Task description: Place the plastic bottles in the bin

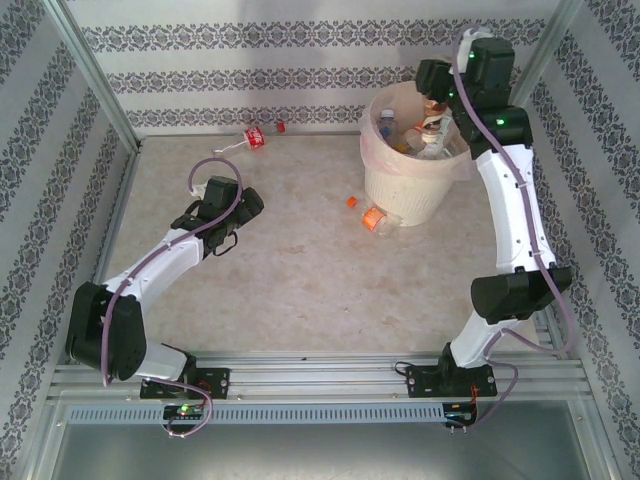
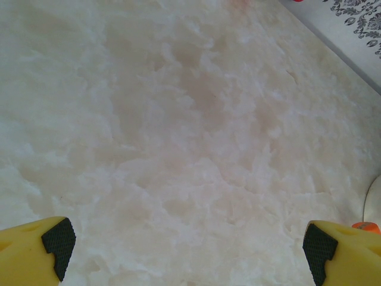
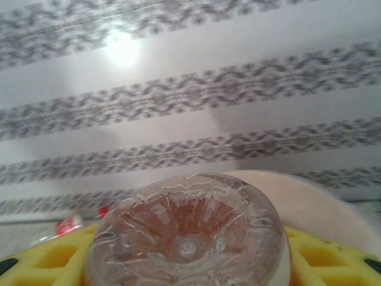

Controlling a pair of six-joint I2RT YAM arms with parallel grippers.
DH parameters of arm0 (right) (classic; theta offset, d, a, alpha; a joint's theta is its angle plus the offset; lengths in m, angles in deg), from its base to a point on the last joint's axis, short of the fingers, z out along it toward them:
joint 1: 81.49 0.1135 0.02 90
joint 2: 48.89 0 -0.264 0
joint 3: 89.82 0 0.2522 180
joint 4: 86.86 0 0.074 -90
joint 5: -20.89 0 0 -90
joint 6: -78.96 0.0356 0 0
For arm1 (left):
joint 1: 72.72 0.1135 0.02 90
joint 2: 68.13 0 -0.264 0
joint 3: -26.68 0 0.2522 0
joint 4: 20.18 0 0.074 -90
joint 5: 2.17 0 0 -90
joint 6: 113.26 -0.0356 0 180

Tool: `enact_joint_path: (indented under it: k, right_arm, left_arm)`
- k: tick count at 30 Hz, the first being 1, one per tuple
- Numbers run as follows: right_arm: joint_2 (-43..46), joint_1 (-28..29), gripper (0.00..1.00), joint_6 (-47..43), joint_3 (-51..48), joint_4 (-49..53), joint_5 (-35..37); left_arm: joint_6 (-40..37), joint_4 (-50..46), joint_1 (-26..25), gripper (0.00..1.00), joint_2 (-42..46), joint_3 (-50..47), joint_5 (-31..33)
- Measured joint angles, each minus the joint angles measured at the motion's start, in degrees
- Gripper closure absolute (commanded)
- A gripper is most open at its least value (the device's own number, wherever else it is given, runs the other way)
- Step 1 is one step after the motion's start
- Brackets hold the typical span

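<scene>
My right gripper (image 1: 440, 92) hangs over the bin (image 1: 405, 195), a round cream bucket with a pinkish liner. It is shut on a clear plastic bottle (image 3: 187, 235), whose ribbed base faces the wrist camera between the yellow fingers (image 3: 333, 262). Several bottles (image 1: 412, 135) lie inside the bin. A crushed bottle with an orange label (image 1: 380, 218) lies on the table against the bin's near-left side. Another bottle with a red label (image 1: 250, 138) rests at the back wall. My left gripper (image 1: 248, 207) is low over the table's left half, jaws wide open (image 2: 189, 250) over bare surface.
A loose orange cap (image 1: 352, 200) lies just left of the bin, and a red cap (image 1: 281, 127) sits by the back wall. Patterned walls close in the table at the back and both sides. The bin's rim (image 3: 324, 202) shows behind the held bottle.
</scene>
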Motion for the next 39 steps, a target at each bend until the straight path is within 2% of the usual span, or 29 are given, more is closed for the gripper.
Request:
enact_joint_path:
  k: [6, 13, 17, 24, 34, 39]
  right_arm:
    - [-0.87, -5.18, 0.45, -0.04, -0.42, 0.02, 5.70]
    - [-6.38, -5.57, 0.16, 0.35, -2.78, 0.74, 6.14]
    - [-9.77, -5.57, 0.15, 0.13, -2.67, 3.52, 6.34]
    - [-8.52, -5.57, 0.12, 0.31, -1.16, 5.84, 6.51]
    - [-6.21, -5.55, 0.08, 2.01, -0.96, 7.26, -6.03]
    - [-8.37, -5.44, 0.08, 2.99, -1.44, 8.35, -8.61]
  left_arm:
    - [0.04, -0.02, 0.00, 0.00, 1.03, -0.13, 0.20]
    - [0.24, -0.09, 0.00, 0.00, 1.03, -0.15, 0.17]
    - [0.24, -0.17, 0.00, 0.00, 1.03, -0.17, 0.42]
    - [0.24, -0.52, 0.00, 0.00, 1.03, -0.15, 0.61]
    - [0.24, -0.79, 0.00, 0.00, 0.15, -0.15, 0.31]
    - [0.24, -0.83, 0.00, 0.00, 0.00, -0.15, 0.11]
